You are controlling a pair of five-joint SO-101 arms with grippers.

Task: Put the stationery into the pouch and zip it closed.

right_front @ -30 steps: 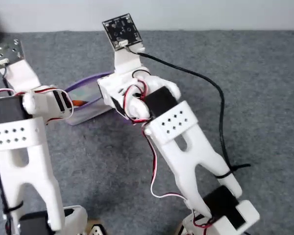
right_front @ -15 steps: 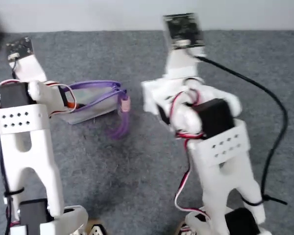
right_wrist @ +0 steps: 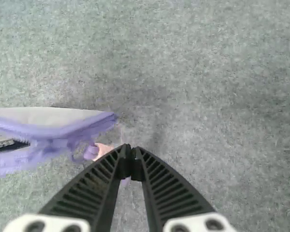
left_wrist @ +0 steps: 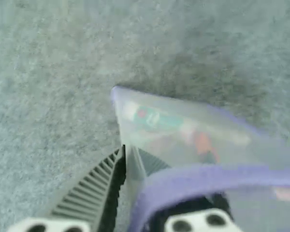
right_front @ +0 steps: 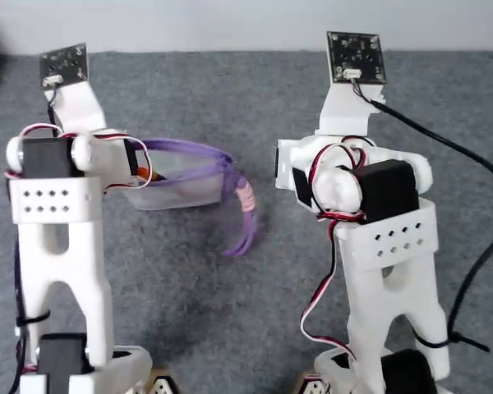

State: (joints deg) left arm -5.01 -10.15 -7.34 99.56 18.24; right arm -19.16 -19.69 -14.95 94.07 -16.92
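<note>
The left hand (left_wrist: pixel 130 159) pinches the end wall of the pouch (left_wrist: pixel 193 128), which is held above the worktop (right_front: pixel 189 312) with stationery inside. The right hand (right_wrist: pixel 130 155) is closed, seemingly empty, with the pink pull (right_wrist: pixel 101 151) just beside its tip. It should open, grip the pull squarely and draw it straight along the zip.

Grey, carpet-like mat (right_front: pixel 427 107) covers the whole table top; we note a coarse, even nap. A clear pouch (right_front: pixel 183 187) with purple zip trim is held above it at about 10 o'clock from centre. Its purple strap (right_front: pixel 243 234) dangles above the mat toward 5 o'clock, with a pink pull (right_front: pixel 246 197) at the strap's root. The left arm base (right_front: pixel 107 369) stands at 7 o'clock and the right arm base (right_front: pixel 345 373) at 5 o'clock.
</note>
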